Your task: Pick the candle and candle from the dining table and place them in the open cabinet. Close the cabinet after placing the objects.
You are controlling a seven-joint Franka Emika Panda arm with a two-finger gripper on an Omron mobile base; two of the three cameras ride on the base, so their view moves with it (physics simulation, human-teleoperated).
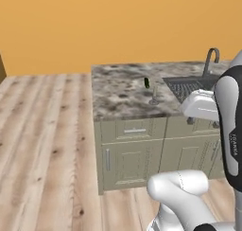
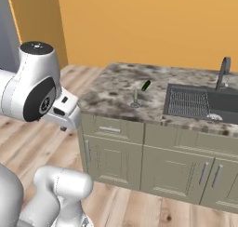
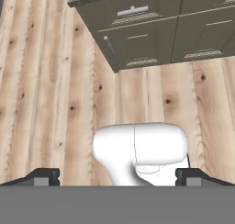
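Gripper (image 3: pixel 117 176) check: found wide open, fingertips (image 3: pixel 46 175) far apart, nothing between them. Aimed straight down at the floor (image 3: pixel 46 103) in front of the drawers (image 3: pixel 137 16), not at the work.

Candle (image 1: pixel 153 96): noted standing upright on the table (image 1: pixel 113 90), in from the front edge, on bare stone to the left of the sink (image 2: pixel 200 103). Pale, thin stem on a small round foot; colour of holder too small to tell. Long axis vertical. Small dark item (image 2: pixel 146 85) seen just behind it, tilted; cannot tell whether it is the second candle. Faucet (image 2: pixel 224 70) well apart, at the far side of the sink.

Governing relation: candle standing below and forward of the gripper, over the table edge and further in, while the hand hangs well back from the front face, higher than the countertop, and looks away from it. Only one arm available, so no choice of side.

Judged stage: opening reach, nothing picked, nothing stowed, cabinet closing not yet due.

Judged requirement for the coming move: stay above the table edge, carry forward over the stone, then come down along the vertical stem with the jaws either side of it.

Judged risks: thin, top-heavy piece, easily tipped by a glancing finger; dark item close behind, likely to be knocked if overshot.
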